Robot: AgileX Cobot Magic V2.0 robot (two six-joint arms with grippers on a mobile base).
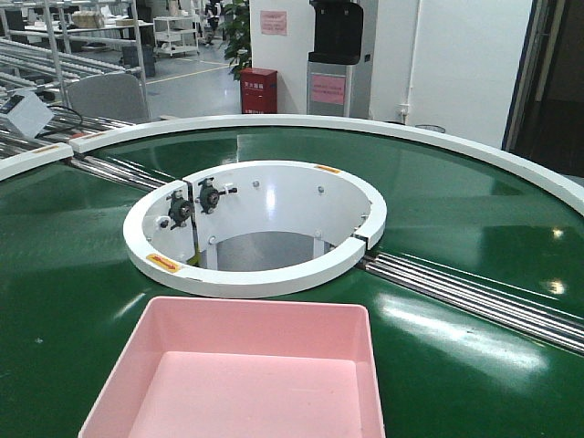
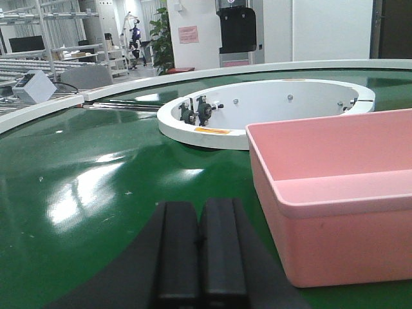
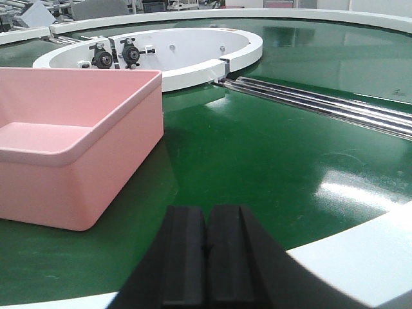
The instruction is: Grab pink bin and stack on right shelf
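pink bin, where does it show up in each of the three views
Front view: pink bin at bottom centre, cut off by the lower edge.
Left wrist: the bin on the right, running off the right edge.
Right wrist: the bin on the left, running off the left edge.
Shared landmark: white ring just behind it.

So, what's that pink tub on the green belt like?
The pink bin is a wide, shallow rectangular tub of smooth pale-pink plastic, with sloping walls, rounded corners and a rolled rim. It looks empty and stands upright on the green belt, just short of the white ring. Nothing else touches it: the left claw and right claw sit shut on either side, clear of it.
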